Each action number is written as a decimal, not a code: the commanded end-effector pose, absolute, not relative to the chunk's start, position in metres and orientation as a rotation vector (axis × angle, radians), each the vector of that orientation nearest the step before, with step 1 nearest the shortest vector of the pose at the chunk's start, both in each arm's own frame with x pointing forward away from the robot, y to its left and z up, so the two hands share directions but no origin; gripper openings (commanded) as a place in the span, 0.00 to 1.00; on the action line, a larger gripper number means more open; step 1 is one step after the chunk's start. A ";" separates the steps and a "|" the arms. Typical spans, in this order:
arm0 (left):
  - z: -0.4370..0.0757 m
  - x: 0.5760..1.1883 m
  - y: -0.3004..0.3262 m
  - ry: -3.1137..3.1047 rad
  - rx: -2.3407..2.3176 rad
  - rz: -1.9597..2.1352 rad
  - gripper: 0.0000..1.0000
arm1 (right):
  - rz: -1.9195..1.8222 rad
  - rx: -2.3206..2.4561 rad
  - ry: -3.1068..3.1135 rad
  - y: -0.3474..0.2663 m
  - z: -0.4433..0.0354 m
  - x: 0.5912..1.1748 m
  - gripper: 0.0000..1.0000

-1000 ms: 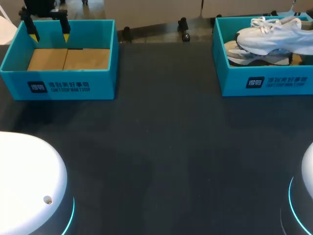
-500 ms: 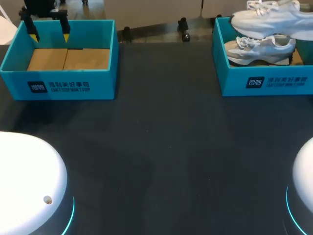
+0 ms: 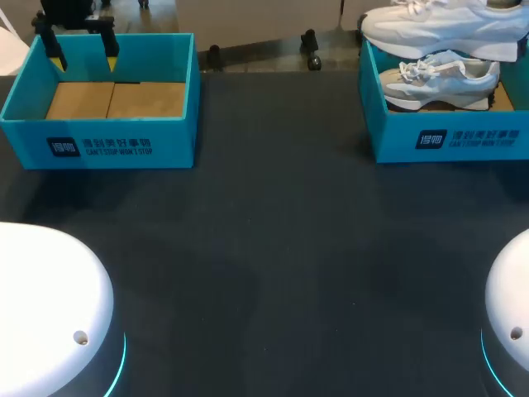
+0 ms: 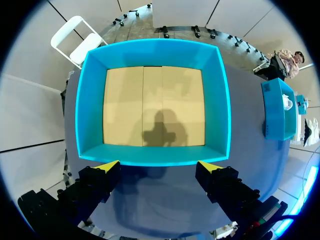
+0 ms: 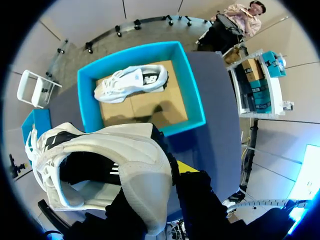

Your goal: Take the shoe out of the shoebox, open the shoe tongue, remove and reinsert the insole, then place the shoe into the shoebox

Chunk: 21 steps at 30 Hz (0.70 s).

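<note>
Our right gripper (image 5: 157,185) is clamped on the heel of the white shoe (image 5: 100,160): the heel sits pinched between the two dark fingers, and only one yellow tip shows, pressed against the heel's outer side. In the right wrist view the shoe's opening faces the camera, with the dark lining and the laces running away from the fingers towards the toe. Beyond and below it lies the right shoebox (image 5: 192,95), where a second shoe (image 5: 132,82) rests on the brown cardboard floor near the far wall

From the head view the white shoe (image 3: 438,29) hangs clear above the rear part of the right shoebox (image 3: 446,136), its sole roughly level, its toe pointing towards the table's middle and reaching just past the box's inner rear corner. The gripper holding it cannot be made out in this view. The second shoe (image 3: 438,83) lies inside the box directly under it, not touching it

Our left gripper (image 4: 159,167) is spread wide with nothing between its yellow tips. It hovers over the near wall of the left shoebox (image 4: 222,100), and its shadow falls on the cardboard floor inside. In the head view this left gripper (image 3: 83,51) shows at the rear edge of the left shoebox (image 3: 99,145), tips pointing down

The two teal boxes stand well apart at the far corners of the dark table (image 3: 273,231)
</note>
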<state>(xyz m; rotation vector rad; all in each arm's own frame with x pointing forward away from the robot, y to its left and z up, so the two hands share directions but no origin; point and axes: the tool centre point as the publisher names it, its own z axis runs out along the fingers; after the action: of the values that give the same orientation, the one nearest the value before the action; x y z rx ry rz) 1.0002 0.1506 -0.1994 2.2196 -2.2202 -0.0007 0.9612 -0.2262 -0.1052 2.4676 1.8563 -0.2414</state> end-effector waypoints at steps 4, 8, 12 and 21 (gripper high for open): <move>-0.200 1.000 0.150 -2.221 2.220 -0.001 1.00 | -0.195 2.408 1.809 -0.204 -0.095 0.928 0.00; -0.200 1.000 0.150 -2.221 2.220 -0.001 1.00 | -0.195 2.408 1.809 -0.204 -0.095 0.928 0.00; -0.200 1.000 0.150 -2.221 2.220 -0.001 1.00 | -0.195 2.408 1.809 -0.204 -0.095 0.928 0.00; -0.200 1.000 0.150 -2.221 2.220 -0.001 1.00 | -0.226 2.375 1.825 -0.185 -0.094 0.924 0.00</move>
<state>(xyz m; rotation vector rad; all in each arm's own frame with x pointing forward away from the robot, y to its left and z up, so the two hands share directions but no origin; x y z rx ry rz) 1.0002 0.1507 -0.1994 2.2197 -2.2199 -0.0005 0.9266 -0.2018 -0.0965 2.4025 1.8204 -0.2085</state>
